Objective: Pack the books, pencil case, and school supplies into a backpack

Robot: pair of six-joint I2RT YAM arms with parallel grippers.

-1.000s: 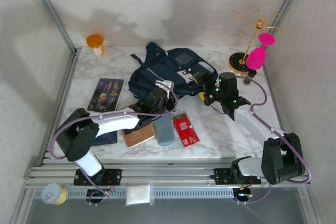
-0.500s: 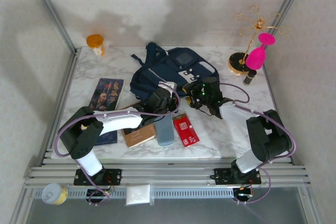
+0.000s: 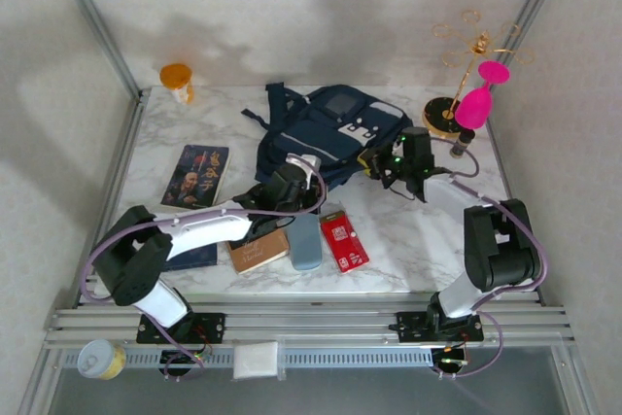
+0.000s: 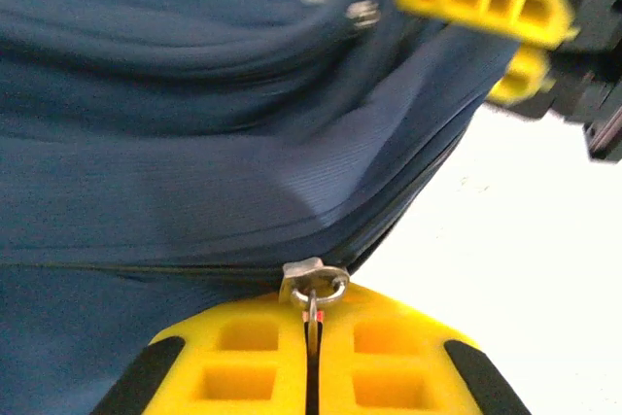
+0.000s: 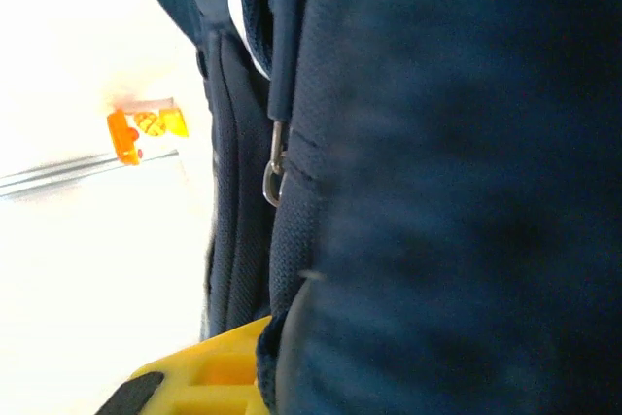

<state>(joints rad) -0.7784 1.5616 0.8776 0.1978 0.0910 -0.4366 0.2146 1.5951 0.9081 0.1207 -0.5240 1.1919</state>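
Note:
The navy backpack (image 3: pixel 330 123) lies at the back middle of the table. My left gripper (image 3: pixel 292 180) is at its near edge, shut on a metal zipper pull (image 4: pixel 316 286). At the bag's right side my right gripper (image 3: pixel 382 162) is closed on a fold of backpack fabric (image 5: pixel 437 240) that drapes over its yellow finger (image 5: pixel 194 376). A navy picture book (image 3: pixel 199 174) lies at the left. A tan book (image 3: pixel 259 251) and a blue book (image 3: pixel 199 256) sit near the left arm. The grey-blue pencil case (image 3: pixel 306 241) and the red packet (image 3: pixel 343 241) lie in front.
An orange cup (image 3: pixel 177 78) stands at the back left corner. A gold stand with pink pieces (image 3: pixel 468 94) and a small dark bottle (image 3: pixel 459 141) are at the back right. Bare marble (image 3: pixel 418 240) lies right of the red packet.
My right gripper went from open to closed on the backpack's right side. The backpack has shifted slightly right. The left gripper kept its hold on the zipper pull.

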